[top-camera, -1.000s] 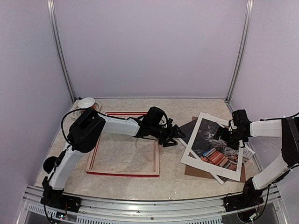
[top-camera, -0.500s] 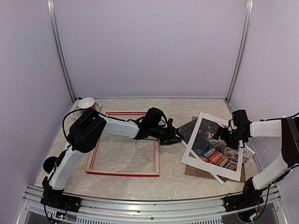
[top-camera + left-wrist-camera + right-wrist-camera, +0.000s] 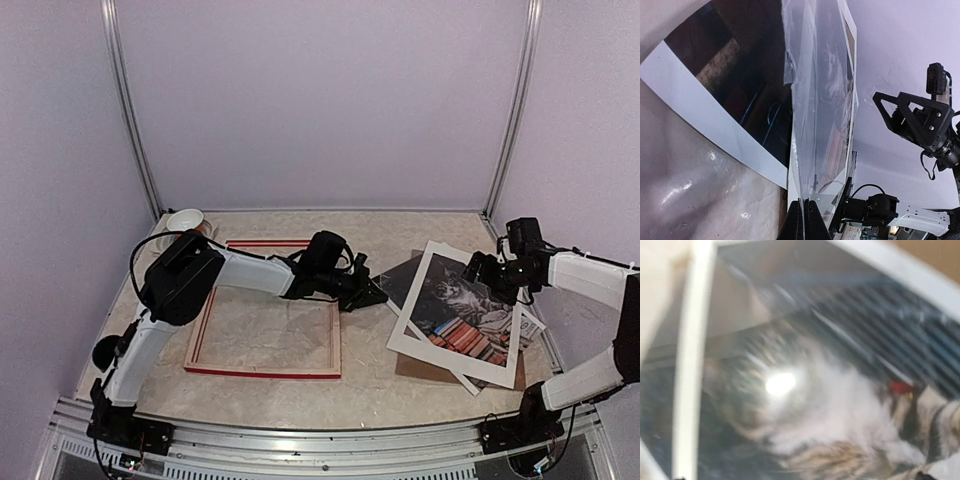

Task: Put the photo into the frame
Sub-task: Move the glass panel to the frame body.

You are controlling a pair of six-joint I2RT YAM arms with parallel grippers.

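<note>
In the overhead view the frame [image 3: 262, 366] lies flat, left of centre and pale side up. At lower right the photo [image 3: 455, 318] lies tilted and cat side up on a brown backing board [image 3: 420, 366], apart from the frame. Between the two, my left gripper [image 3: 376, 297] is pinched tight on the edge of a clear plastic sheet [image 3: 820, 100]. My right gripper [image 3: 478, 272] hangs with its jaws spread wide over the photo's upper part. A white cup [image 3: 186, 220] sits at upper left.
</note>
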